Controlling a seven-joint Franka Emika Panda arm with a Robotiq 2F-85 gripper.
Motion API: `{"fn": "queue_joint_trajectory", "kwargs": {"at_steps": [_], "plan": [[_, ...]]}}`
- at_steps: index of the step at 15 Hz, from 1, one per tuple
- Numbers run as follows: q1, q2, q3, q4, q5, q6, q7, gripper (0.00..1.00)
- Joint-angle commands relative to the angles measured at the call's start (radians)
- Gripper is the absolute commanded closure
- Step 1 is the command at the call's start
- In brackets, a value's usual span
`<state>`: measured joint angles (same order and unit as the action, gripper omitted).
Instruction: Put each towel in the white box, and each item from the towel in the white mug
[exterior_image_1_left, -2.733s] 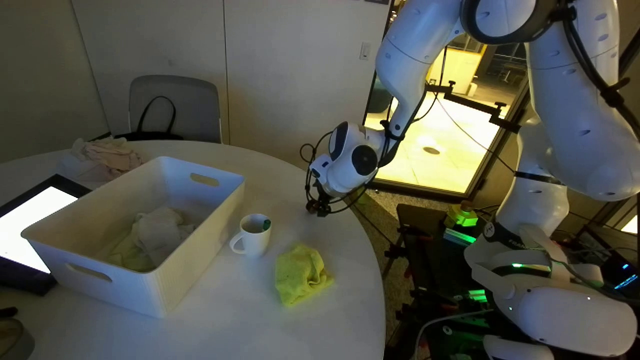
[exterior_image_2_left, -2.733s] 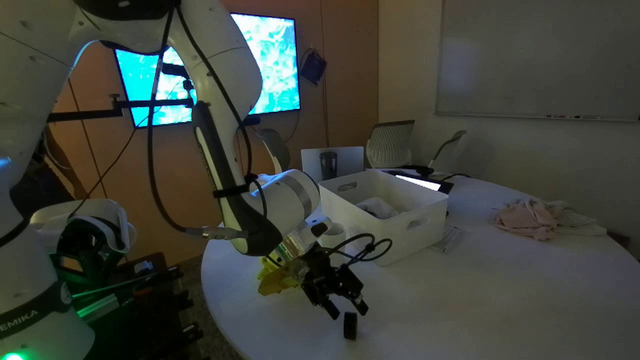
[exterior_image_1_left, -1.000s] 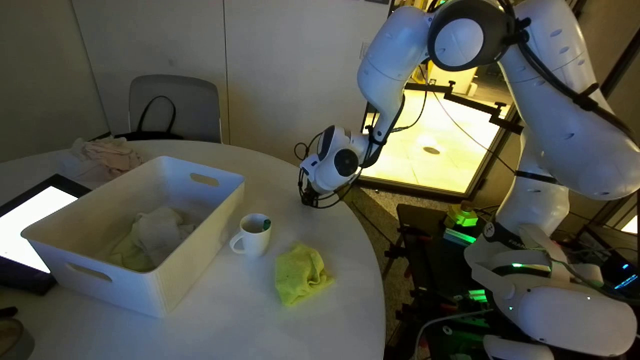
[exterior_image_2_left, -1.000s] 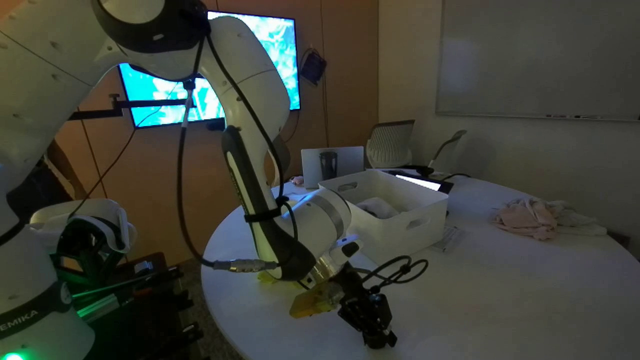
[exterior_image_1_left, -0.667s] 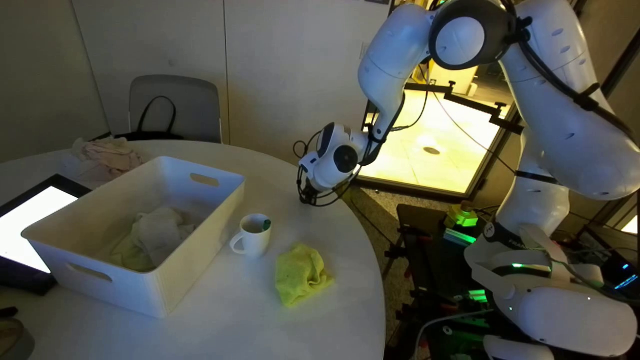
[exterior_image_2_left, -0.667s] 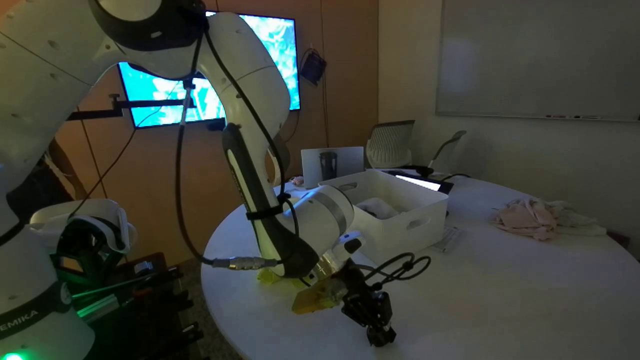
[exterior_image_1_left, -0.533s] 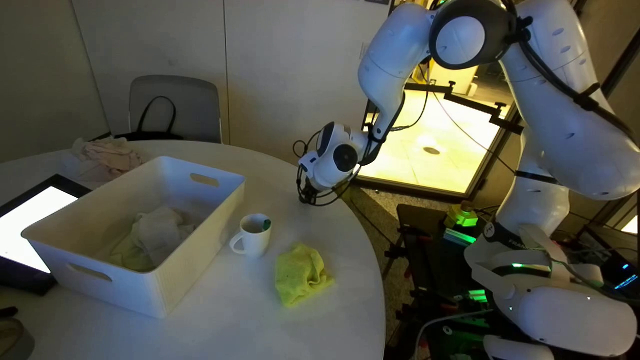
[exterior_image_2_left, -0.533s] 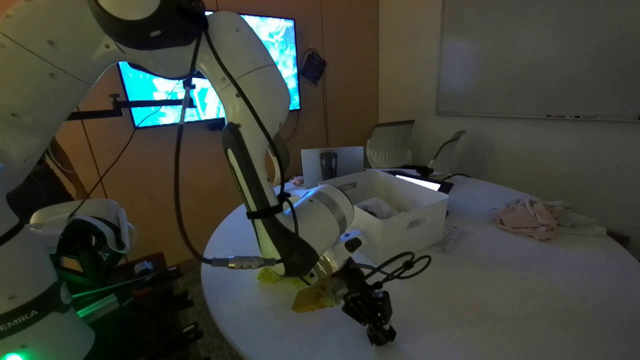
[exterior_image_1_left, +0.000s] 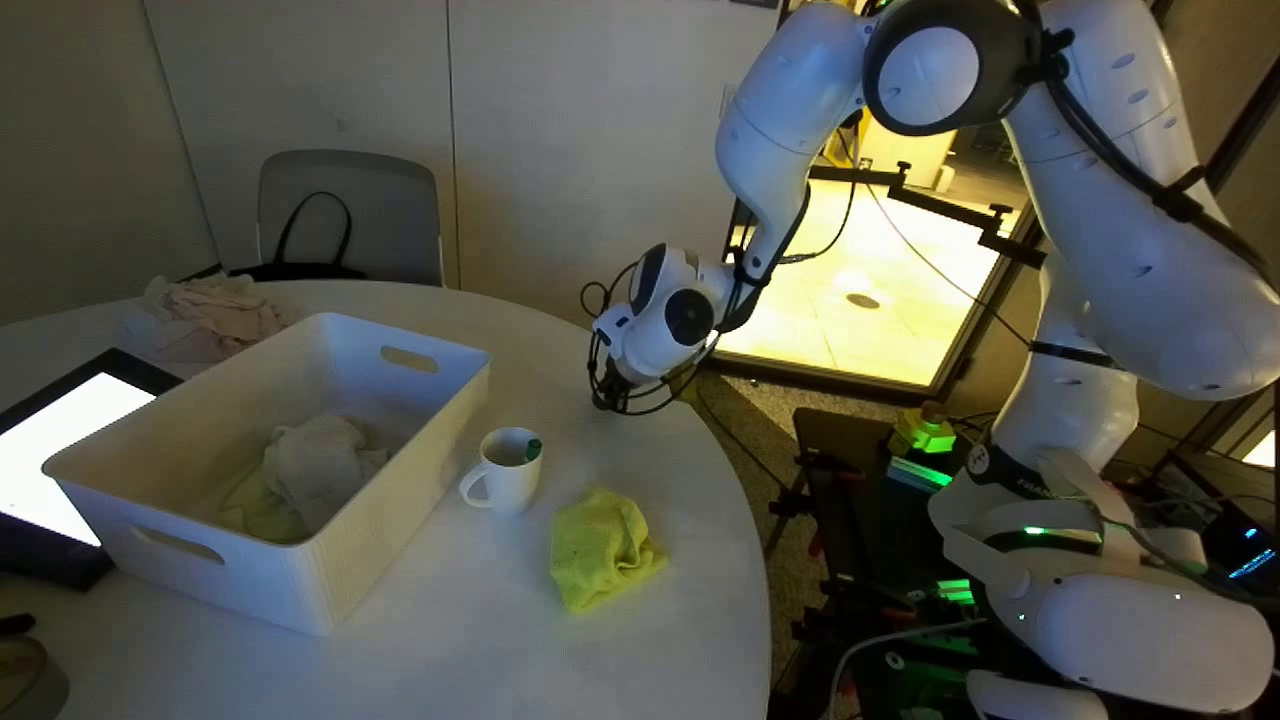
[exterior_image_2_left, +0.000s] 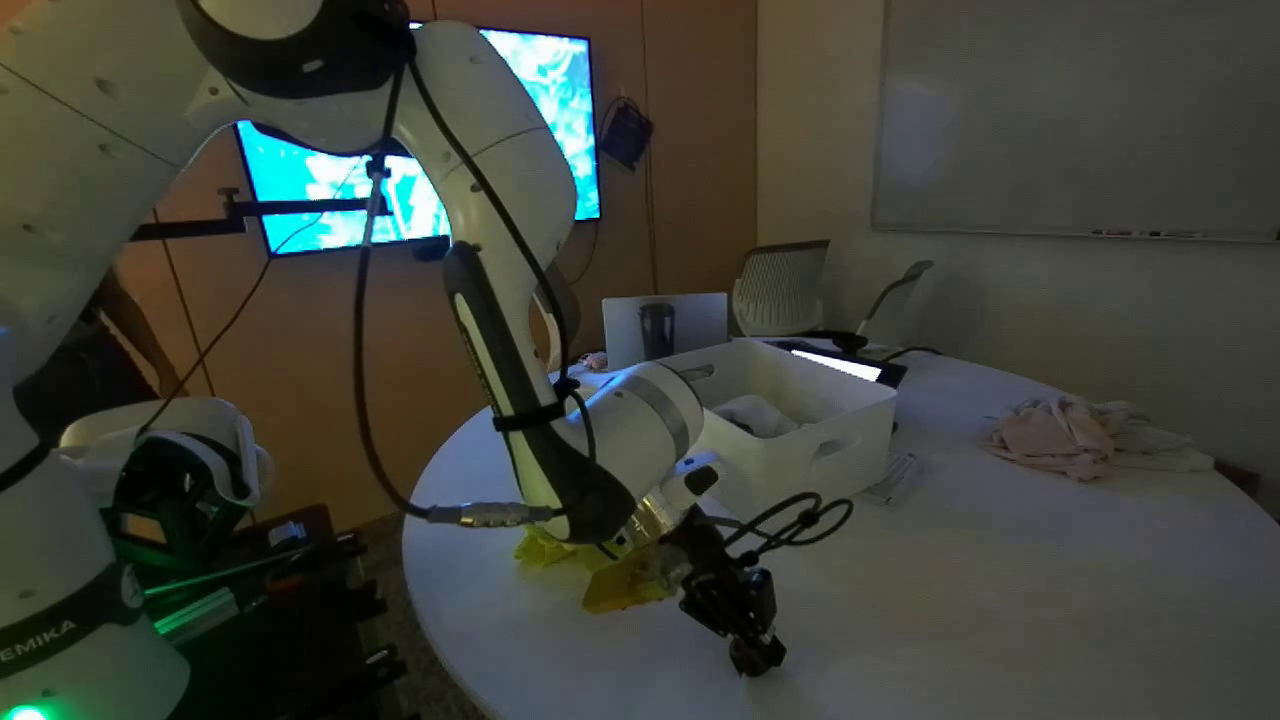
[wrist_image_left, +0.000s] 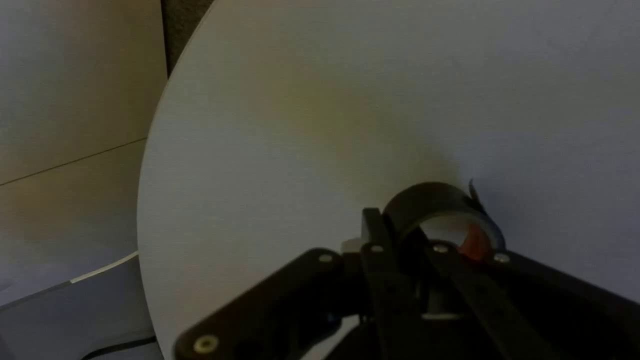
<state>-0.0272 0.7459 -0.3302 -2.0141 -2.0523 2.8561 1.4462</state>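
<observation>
Black ring (wrist_image_left: 431, 201) clamped in the claw (wrist_image_left: 397, 236), wide white tabletop (wrist_image_left: 280, 165) around, curved edge (wrist_image_left: 140, 200) beyond.

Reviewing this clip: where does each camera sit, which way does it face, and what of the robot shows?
Wrist view: sits behind the gripper, which shows shut on a dark ring; faces the table.
An exterior view: raised beside the table, looking down at white box, mug and yellow towel; arm and base at picture right.
An exterior view: near the arm, facing the wall screen and whiteboard; base at picture left, arm to the middle.
Both exterior views share the table, white box, arm and pink cloth.
</observation>
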Motion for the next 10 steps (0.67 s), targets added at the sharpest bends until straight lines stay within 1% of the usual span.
{"fn": "queue_joint_trajectory", "kwargs": {"at_steps": [1,3,8,10], "plan": [[0.035,-0.063,0.013,-0.056,-0.006,-0.024,0.032,0.89],[0.057,-0.090,0.021,-0.084,-0.009,-0.040,0.050,0.90],[0.119,-0.173,0.040,-0.170,-0.023,-0.097,0.115,0.89],[0.154,-0.218,0.051,-0.225,-0.024,-0.132,0.142,0.90]]}}
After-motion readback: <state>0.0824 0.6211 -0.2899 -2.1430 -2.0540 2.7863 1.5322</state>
